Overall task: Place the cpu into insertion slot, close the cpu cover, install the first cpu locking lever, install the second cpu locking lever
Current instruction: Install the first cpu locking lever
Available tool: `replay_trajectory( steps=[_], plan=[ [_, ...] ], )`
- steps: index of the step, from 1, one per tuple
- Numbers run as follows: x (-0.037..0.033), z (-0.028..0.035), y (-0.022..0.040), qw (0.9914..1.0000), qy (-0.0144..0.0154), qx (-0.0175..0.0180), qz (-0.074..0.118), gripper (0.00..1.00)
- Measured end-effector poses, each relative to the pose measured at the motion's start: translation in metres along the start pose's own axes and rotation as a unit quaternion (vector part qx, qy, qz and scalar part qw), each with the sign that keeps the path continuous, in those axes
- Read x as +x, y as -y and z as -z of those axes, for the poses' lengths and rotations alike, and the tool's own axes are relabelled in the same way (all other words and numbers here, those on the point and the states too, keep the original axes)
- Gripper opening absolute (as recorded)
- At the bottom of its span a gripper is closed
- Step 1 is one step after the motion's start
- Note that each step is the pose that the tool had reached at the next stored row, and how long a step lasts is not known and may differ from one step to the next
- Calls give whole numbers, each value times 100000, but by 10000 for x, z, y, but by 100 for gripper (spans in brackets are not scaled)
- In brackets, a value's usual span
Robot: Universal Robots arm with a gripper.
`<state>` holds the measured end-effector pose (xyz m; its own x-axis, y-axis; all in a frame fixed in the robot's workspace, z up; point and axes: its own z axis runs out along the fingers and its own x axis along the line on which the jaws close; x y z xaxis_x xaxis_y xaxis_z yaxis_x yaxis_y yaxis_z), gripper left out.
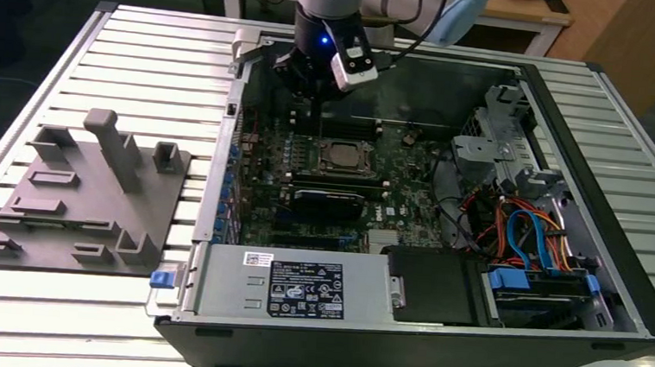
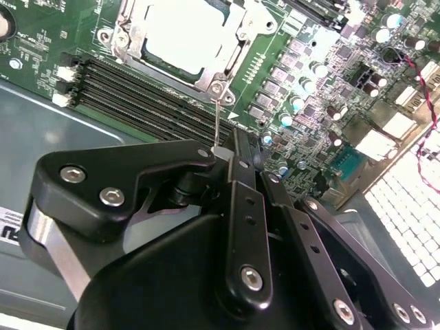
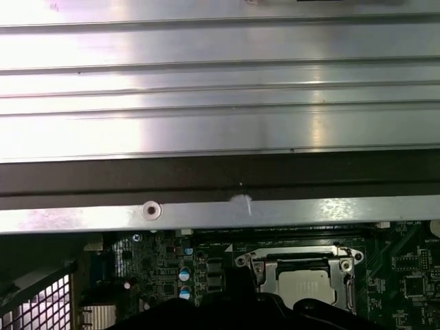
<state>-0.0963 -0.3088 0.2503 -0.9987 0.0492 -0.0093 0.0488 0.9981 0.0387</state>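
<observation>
Inside the open computer case, we see the gripper pinched together on the free tip of a cpu locking lever, a thin wire rising from a corner of the insertion slot. The cpu lies flat in that slot, with the cpu cover down around it. We judge the lever light, springy and slick, best held at its very end, where the fingers grip it; the chip beneath looks fragile. Which of the two levers this is, we cannot tell. Room is tight: memory slots run just beside the socket, and capacitors crowd the motherboard. The case rests on a ribbed metal table, a grey fixture block beside it.
</observation>
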Motion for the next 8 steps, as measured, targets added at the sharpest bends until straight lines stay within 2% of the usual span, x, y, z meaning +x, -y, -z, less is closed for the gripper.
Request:
replay_trajectory(
  steps=[8],
  plan=[
    [-110, -1, -5, 100000, -12, -69, 141, 11]
  ],
)
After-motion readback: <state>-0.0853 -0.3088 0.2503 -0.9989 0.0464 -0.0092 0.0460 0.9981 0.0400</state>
